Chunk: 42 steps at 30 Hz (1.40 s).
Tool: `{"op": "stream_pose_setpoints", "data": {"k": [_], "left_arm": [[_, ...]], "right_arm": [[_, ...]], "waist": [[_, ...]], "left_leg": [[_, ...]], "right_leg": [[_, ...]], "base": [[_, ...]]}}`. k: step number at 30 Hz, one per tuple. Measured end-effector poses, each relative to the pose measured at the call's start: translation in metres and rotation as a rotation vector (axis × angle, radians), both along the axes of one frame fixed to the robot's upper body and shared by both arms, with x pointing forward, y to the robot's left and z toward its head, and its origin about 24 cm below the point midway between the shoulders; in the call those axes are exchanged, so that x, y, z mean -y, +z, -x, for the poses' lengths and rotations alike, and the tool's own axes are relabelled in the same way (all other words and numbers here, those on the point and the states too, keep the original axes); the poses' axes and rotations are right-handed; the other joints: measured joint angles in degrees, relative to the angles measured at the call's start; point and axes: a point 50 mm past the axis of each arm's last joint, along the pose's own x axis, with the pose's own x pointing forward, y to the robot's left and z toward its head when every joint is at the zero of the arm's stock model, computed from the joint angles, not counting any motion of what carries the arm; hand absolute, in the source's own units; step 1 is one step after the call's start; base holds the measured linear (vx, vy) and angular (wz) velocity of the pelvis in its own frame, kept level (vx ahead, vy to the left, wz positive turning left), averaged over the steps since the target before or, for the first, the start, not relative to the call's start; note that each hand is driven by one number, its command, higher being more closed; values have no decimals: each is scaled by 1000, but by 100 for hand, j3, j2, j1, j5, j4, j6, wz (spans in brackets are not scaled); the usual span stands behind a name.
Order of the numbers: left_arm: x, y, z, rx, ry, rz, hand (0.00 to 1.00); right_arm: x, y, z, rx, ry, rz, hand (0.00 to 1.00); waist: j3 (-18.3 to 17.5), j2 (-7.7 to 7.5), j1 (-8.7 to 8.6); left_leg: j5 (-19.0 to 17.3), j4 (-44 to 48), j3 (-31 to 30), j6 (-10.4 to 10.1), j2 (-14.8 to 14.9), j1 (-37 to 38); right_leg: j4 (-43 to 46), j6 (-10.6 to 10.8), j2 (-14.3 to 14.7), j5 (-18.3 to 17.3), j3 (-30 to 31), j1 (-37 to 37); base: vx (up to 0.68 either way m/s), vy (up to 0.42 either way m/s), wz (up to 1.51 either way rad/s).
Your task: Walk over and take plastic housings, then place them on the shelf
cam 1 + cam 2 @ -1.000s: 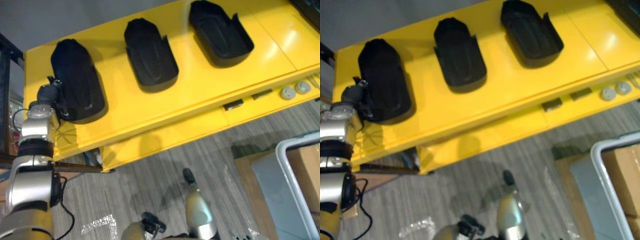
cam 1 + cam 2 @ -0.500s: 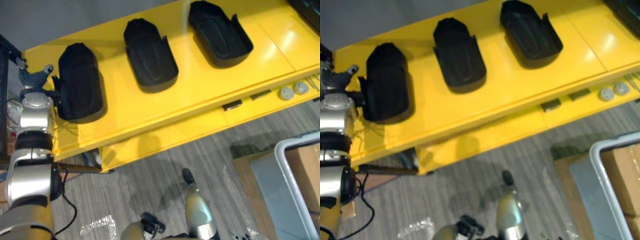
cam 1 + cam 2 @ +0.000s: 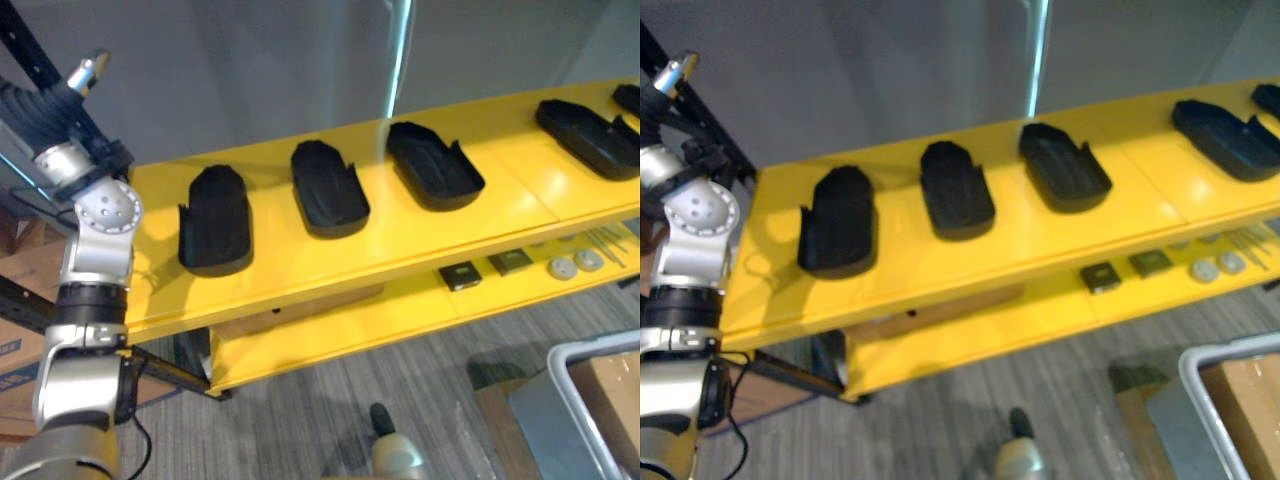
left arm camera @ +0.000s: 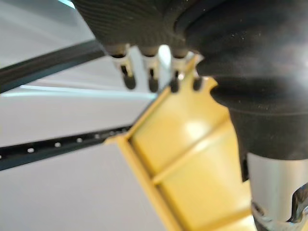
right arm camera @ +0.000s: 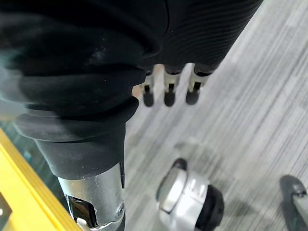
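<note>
The left hand [image 4: 152, 72] is raised beside the left end of the yellow shelf [image 3: 530, 195]. Its fingers are loosely straight and hold nothing, and the shelf's corner shows just past them. The right hand [image 5: 166, 89] hangs low in front of the shelf over the grey floor [image 5: 240, 96], fingers relaxed and likewise empty.

The black plastic housings [image 3: 328, 187] lie in a row along the shelf's top deck, each well apart from the next. The leftmost housing [image 3: 215, 220] sits nearest the raised left hand, two more lie toward the middle, and the far housing [image 3: 585, 130] is at the right end, with another just cut off beyond it. Small parts [image 3: 460, 275] rest on the shelf's lower deck.

With both hands empty and the housings set on the shelf, placing looks done for these pieces. I cannot tell whether more are left to fetch.
</note>
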Motion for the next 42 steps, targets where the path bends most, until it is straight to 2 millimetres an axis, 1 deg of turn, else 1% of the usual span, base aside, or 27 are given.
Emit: {"op": "stream_pose_setpoints", "data": {"k": [1, 2, 3, 4, 5, 6, 7, 8, 9, 10, 11, 12, 13, 15, 17, 20, 21, 22, 24, 26, 27, 28, 31, 36, 38, 41, 42], "left_arm": [[6, -20, 15, 6, -25, 36, 0], [7, -29, 21, 0, -25, 48, 0], [9, -41, 31, -4, -27, 69, 0], [10, -54, 45, -12, -25, 85, 0], [14, -62, 61, -10, -36, 93, 0], [16, -65, 69, -11, -43, 88, 0], [22, -72, 89, -28, -49, 57, 0], [24, -73, 93, -32, -54, 52, 0], [27, -75, 107, -38, -67, 31, 0], [30, -73, 116, -32, -91, -7, 0], [31, -71, 118, -24, -101, -22, 0], [33, -69, 118, -13, -122, -45, 0], [35, -67, 118, -13, -139, -61, 0], [40, -68, 115, -34, -188, -85, 0], [43, -67, 113, -74, -242, -131, 0], [51, -68, 107, -148, -352, -184, 0], [55, -71, 104, -195, -412, -212, 0], [61, -74, 99, -277, -479, -261, 0], [65, -77, 95, -364, -529, -331, 0], [66, -86, 93, -477, -566, -386, 0], [63, -95, 89, -572, -583, -414, 0], [58, -106, 86, -673, -589, -423, 100], [49, -126, 85, -848, -609, -435, 100], [47, -138, 84, -991, -659, -479, 100], [45, -141, 83, -1067, -673, -523, 100], [41, -144, 82, -1138, -670, -560, 100], [39, -148, 80, -1173, -663, -563, 100]], "right_arm": [[-2, 0, 1, -9, -7, 5, 0], [-2, -1, 1, -15, -10, 8, 0], [-3, -1, 2, -19, -13, 8, 0], [-6, -1, 2, -31, -15, 13, 0], [-9, -2, 3, -45, -12, 17, 0], [-10, -2, 4, -49, -16, 18, 0], [-10, -2, 6, -66, -23, 30, 0], [-10, -2, 7, -70, -25, 34, 0], [-8, -1, 10, -84, -25, 53, 0], [-8, -1, 14, -100, -13, 64, 0], [-8, -1, 14, -105, -8, 67, 0], [-7, -1, 13, -105, -5, 74, 0], [-7, 0, 13, -102, -6, 80, 0], [-5, 0, 12, -100, -5, 86, 0], [-4, 0, 12, -102, -5, 85, 0], [-6, -1, 14, -118, -2, 74, 0], [-6, -1, 14, -117, 0, 74, 0], [-6, -1, 13, -119, 9, 75, 0], [-6, -1, 13, -118, 13, 74, 0], [-6, -1, 12, -120, 17, 75, 0], [-3, 0, 11, -115, 21, 83, 0], [1, 1, 8, -109, 27, 95, 0], [11, 3, 5, -109, 38, 113, 0], [19, 6, -6, -81, 50, 139, 0], [22, 6, -15, -56, 56, 148, 0], [23, 7, -20, -46, 70, 153, 0], [24, 8, -22, -44, 79, 155, 0]], "waist": [[-2, 1, 121], [-2, 0, 173], [-4, -4, 263], [-29, -38, 406], [-59, -77, 509], [-73, -102, 568], [-102, -148, 650], [-117, -152, 667], [-183, -138, 783], [-248, -106, 873], [-326, -144, 919], [-385, -86, 928], [-484, -99, 921], [-553, -56, 903], [-551, 6, 890], [-560, 19, 891], [-549, 12, 909], [-554, 25, 912], [-550, 32, 908], [-526, 64, 902], [-482, 116, 903], [-412, 143, 905], [-324, 229, 922], [-215, 276, 962], [-207, 290, 961], [-198, 318, 960], [-184, 341, 955]], "left_leg": [[5, -10, -85, 5, -39, 1], [5, -13, -217, 6, -60, -12], [1, -30, -488, 14, -104, -28], [-12, -52, -834, 34, -168, -54], [-32, -71, -1014, 53, -209, -92], [-32, -75, -1052, 53, -231, -101], [-44, -88, -1149, 40, -269, -76], [-49, -94, -1156, 32, -274, -65], [-87, -111, -1161, -29, -278, -8], [-138, -114, -1186, -100, -279, 28], [-148, -117, -1199, -110, -282, 26], [-154, -117, -1228, -121, -286, 14], [-157, -121, -1251, -131, -289, 14], [-135, -118, -1242, -111, -289, 16], [-136, -125, -1223, -109, -295, 7], [-140, -197, -1194, -108, -322, 32], [-149, -239, -1212, -97, -358, 82], [-149, -263, -1208, -93, -369, 109], [-148, -267, -1195, -88, -373, 107], [-144, -277, -1181, -83, -374, 107], [-143, -276, -1180, -80, -377, 106], [-142, -281, -1179, -72, -385, 103], [-144, -302, -1185, -64, -385, 103], [-137, -333, -1250, -47, -386, 88], [-117, -379, -1255, -15, -405, 92], [-105, -402, -1263, 8, -428, 96], [-107, -407, -1265, 32, -446, 95]], "right_leg": [[-16, 0, -28, 0, -32, 21], [-18, 0, -41, 0, -59, 30], [-18, 0, -51, 0, -100, 42], [-36, 3, -68, -1, -120, 44], [-66, -3, -96, -5, -169, 51], [-87, -7, -121, -8, -215, 58], [-124, -57, -164, -45, -339, 129], [-139, -62, -168, -50, -355, 142], [-141, -104, -173, -78, -422, 187], [-140, -108, -179, -83, -473, 236], [-140, -108, -179, -83, -493, 236], [-138, -109, -180, -80, -546, 233], [-135, -85, -178, -59, -599, 231], [-89, 23, -164, 17, -614, 214], [-88, 54, -164, 40, -619, 185], [-89, 73, -163, 57, -617, 145], [-90, 75, -163, 61, -609, 147], [-90, 75, -162, 61, -611, 158], [-90, 77, -164, 64, -610, 147], [-105, 68, -163, 75, -611, 136], [-147, 47, -161, 93, -633, 137], [-150, 27, -166, 108, -683, 133], [-157, 7, -168, 112, -777, 129], [-159, -1, -169, 106, -912, 134], [-160, 0, -174, 106, -930, 126], [-160, 0, -193, 106, -951, 126], [-160, 0, -210, 107, -964, 126]], "base": [[1, 20, 18], [-19, 15, 10], [-40, -3, 6], [-56, -4, 9], [-64, 3, 11], [-75, 12, 27], [-66, 15, 22], [-79, 18, 15], [-45, 19, 1], [-35, 15, 0], [-11, 4, 3], [0, 0, 0], [0, 0, 0], [22, -26, -7], [1, -20, -8], [-24, -17, -10], [-39, -16, -15], [-30, -9, -13], [-29, -15, -4], [-38, -21, -3], [-46, -24, -2], [-54, -30, -1], [-33, -29, 1], [-22, -27, 6], [0, 0, 0], [0, 0, 0], [0, 0, 0]]}}
